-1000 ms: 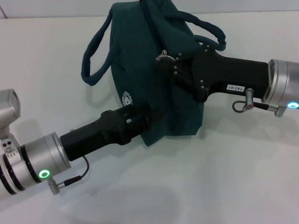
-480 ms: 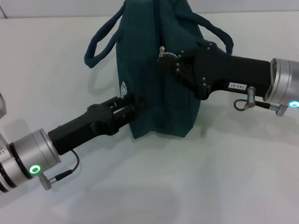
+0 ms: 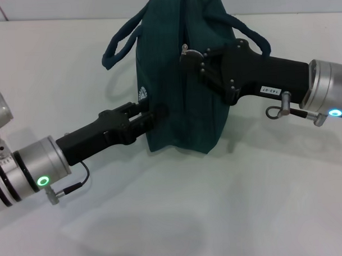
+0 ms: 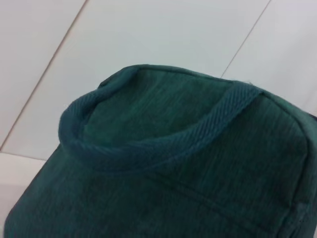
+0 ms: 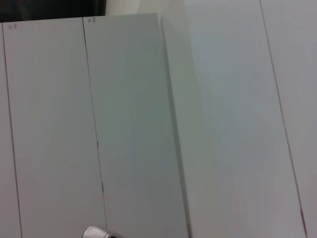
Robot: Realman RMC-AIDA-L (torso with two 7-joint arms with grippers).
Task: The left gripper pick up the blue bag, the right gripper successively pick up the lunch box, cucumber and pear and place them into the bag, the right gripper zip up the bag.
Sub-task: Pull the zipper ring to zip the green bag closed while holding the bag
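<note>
The dark teal-blue fabric bag [image 3: 178, 83] now stands more upright than a second ago (zip seemingly shut). Left gripper [image 3: 153, 113] is part open at its near-left side; right gripper [image 3: 188, 55] clasps the zip pull [image 3: 184, 49], its closure unclear.

We see a plain white table [image 3: 180, 217], its surface smooth and matte. The blue bag [image 3: 181, 94] stands upright on it near the far edge, zip line running along its top, one loop handle [image 3: 118, 45] drooping to each side, casting soft shadows on the white.
</note>
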